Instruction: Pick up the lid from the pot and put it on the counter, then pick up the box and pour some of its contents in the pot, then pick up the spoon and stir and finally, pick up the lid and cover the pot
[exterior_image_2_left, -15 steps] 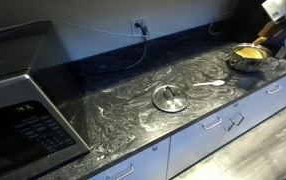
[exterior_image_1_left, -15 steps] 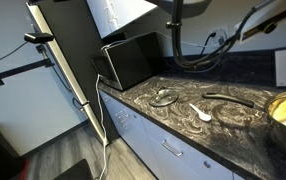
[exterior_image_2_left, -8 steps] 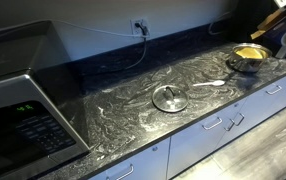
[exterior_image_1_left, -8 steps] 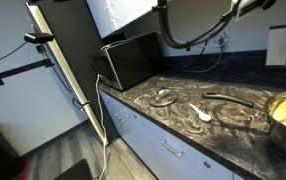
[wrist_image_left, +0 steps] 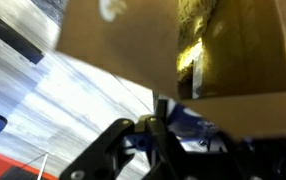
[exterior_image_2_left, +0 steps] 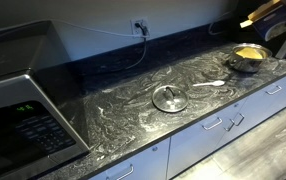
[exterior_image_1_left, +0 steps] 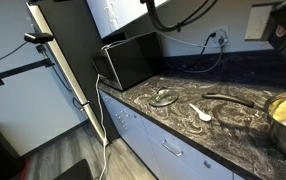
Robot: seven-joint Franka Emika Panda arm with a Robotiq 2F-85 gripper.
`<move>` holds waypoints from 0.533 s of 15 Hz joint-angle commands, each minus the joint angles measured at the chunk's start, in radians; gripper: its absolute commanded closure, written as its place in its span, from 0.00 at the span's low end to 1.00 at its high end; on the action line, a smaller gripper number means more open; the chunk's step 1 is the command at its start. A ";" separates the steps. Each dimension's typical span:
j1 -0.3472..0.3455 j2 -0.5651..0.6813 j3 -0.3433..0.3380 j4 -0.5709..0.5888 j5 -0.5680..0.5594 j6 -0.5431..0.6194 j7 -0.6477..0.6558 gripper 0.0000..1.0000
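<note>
Currently the box (exterior_image_2_left: 255, 16) sits at the upper right edge of an exterior view, tilted, off the counter (exterior_image_2_left: 123, 100) and above the pot (exterior_image_2_left: 245, 66). In the wrist view the box (wrist_image_left: 123, 35) fills the upper frame as a tan-yellow face; the gripper (wrist_image_left: 159, 112) comes in from the bottom, fingers clamped on the box's lower edge.

- Pot: uncovered, yellowish fill visible in both exterior views, cut by the right edge in one (exterior_image_1_left: 281, 140).
- Spoon (exterior_image_1_left: 203, 113): flat on the counter, between lid and pot, touching neither.
- Lid (exterior_image_2_left: 169, 98): flat on the counter, mid-frame, well apart from the pot, near the front edge.
- Microwave (exterior_image_1_left: 133, 60): black, at the far end of the counter.
- Surface: black with white marbling, over white drawers (exterior_image_2_left: 213, 130). Pale wall behind, outlet (exterior_image_2_left: 138, 25) with a cable trailing down.
- Grey wood floor (exterior_image_1_left: 53, 160) shows in both exterior views.
- The yellow of the box shows in only one exterior view.
</note>
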 commanded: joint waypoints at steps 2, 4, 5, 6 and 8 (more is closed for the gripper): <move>0.013 -0.060 0.025 -0.067 0.120 0.077 -0.110 0.92; 0.022 -0.072 0.043 -0.085 0.178 0.089 -0.167 0.92; 0.024 -0.080 0.053 -0.094 0.210 0.089 -0.200 0.92; 0.029 -0.085 0.064 -0.104 0.246 0.091 -0.233 0.92; 0.036 -0.099 0.085 -0.121 0.324 0.088 -0.309 0.92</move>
